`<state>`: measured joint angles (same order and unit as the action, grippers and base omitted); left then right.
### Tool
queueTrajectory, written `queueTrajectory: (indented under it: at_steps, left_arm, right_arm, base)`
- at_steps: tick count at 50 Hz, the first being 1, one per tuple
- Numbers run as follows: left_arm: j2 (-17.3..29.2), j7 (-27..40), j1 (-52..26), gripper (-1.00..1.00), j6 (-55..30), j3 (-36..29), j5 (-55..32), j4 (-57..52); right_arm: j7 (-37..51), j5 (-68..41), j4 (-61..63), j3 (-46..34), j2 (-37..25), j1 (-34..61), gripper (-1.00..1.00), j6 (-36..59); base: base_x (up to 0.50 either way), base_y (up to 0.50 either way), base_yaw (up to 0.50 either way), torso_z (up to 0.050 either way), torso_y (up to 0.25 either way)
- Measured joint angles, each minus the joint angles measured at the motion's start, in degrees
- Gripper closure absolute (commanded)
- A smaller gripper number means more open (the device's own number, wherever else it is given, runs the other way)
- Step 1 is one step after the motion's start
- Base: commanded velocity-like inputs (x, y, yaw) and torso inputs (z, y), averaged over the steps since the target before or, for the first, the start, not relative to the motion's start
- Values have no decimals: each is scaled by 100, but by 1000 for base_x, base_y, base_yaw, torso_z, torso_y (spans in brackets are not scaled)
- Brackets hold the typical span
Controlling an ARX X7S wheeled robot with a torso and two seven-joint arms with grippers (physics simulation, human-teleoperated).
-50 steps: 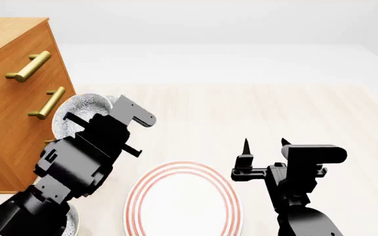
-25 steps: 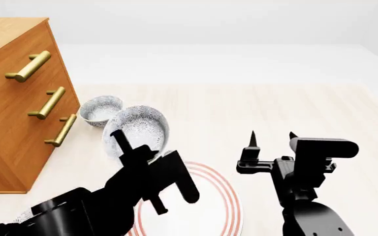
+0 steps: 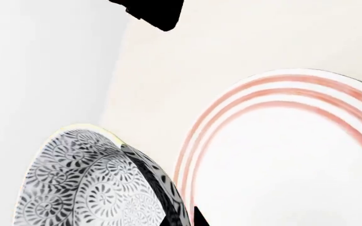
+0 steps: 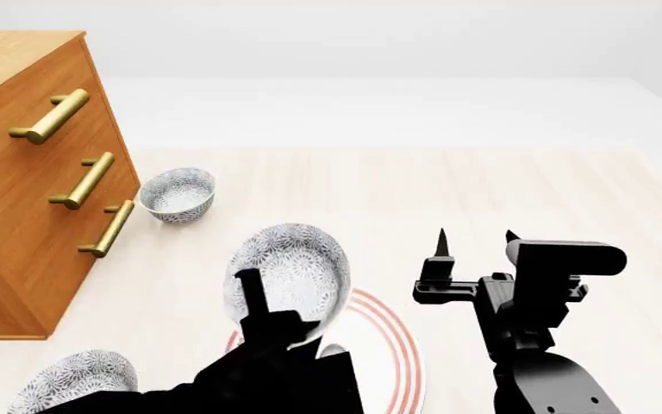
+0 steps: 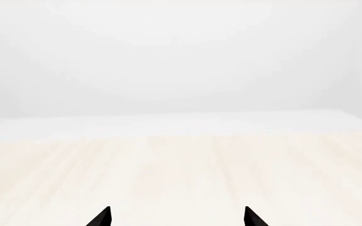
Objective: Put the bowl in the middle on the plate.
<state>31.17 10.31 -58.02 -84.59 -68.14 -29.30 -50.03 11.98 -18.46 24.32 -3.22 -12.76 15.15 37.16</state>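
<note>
The bowl (image 4: 289,269), white with a grey-blue floral pattern, hangs tilted over the left side of the plate (image 4: 405,347), a flat white plate with red rings. My left gripper (image 4: 268,300) is shut on the bowl's rim. In the left wrist view one finger lies inside the bowl (image 3: 86,188), the other outside its wall, and my left gripper (image 3: 181,217) sits beside the plate's red rim (image 3: 231,96). My right gripper (image 4: 475,243) stands open to the right of the plate, fingertips up. The right wrist view shows my right gripper (image 5: 177,216) with only bare table between its fingers.
A second patterned bowl (image 4: 178,193) sits on the table beside the wooden dresser (image 4: 21,216) with brass handles at the left. A third patterned bowl (image 4: 72,384) lies at the bottom left by my left arm. The pale wooden table (image 4: 481,181) stretches back and right.
My left arm has carried the bowl away from the dresser, right and nearer, until it hangs over the plate's left side. The right gripper rose slightly early on, then stayed still.
</note>
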Motion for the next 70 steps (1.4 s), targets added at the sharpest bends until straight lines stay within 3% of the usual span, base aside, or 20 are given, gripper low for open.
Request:
queueTrajectory:
  at_steps: [17,39,70]
  left_arm:
    - [-183,-147,-190,100,262,-561,-91,-14]
    - [-395,-434,-371,100,1044,-1042,143,1146]
    - [-510,-619,-198,100,1515,-1604,304,1954]
  right_arm:
    - [46,-47,15,-10,-44,-8,-100,-3]
    - [104,-107,15,3,-96,-40,-100,-42]
    - [170,-170,-2,-6,-149,-103,-100,-129]
  base:
    - [0,0,0,0,0]
    - [0,0,0,0,0]
    - [0,0,0,0,0]
